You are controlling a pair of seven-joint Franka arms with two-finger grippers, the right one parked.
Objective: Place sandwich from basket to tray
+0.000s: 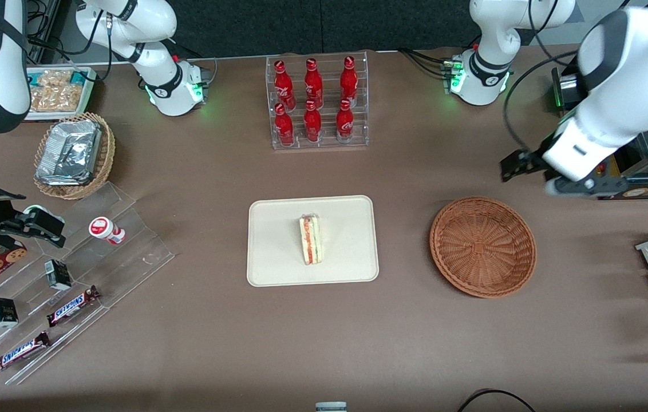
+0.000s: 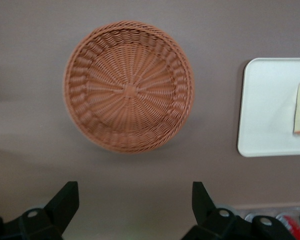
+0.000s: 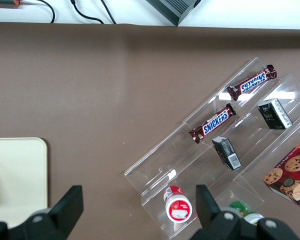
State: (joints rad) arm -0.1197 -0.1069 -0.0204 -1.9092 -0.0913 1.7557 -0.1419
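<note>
Sandwich (image 1: 309,239) lay on tray (image 1: 269,269); basket (image 1: 482,246), at tray's 3 o'clock, was empty. Gripper (image 2: 132,207) hung above counter (image 1: 215,343), fingers wide apart, holding nothing. Placement judged complete.

The left arm (image 1: 616,97) is big, round and white, with dark grey bands at its joints. Its gripper (image 2: 132,210) is black, high above the bench, with two wide-apart pointed fingers (image 2: 64,200). A green light glows on its base (image 1: 475,80), and black cables run from it.

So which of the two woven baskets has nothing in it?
The round reddish-brown wicker basket beside the cream tray, under the open gripper. The lighter tan basket holds foil packs.
</note>
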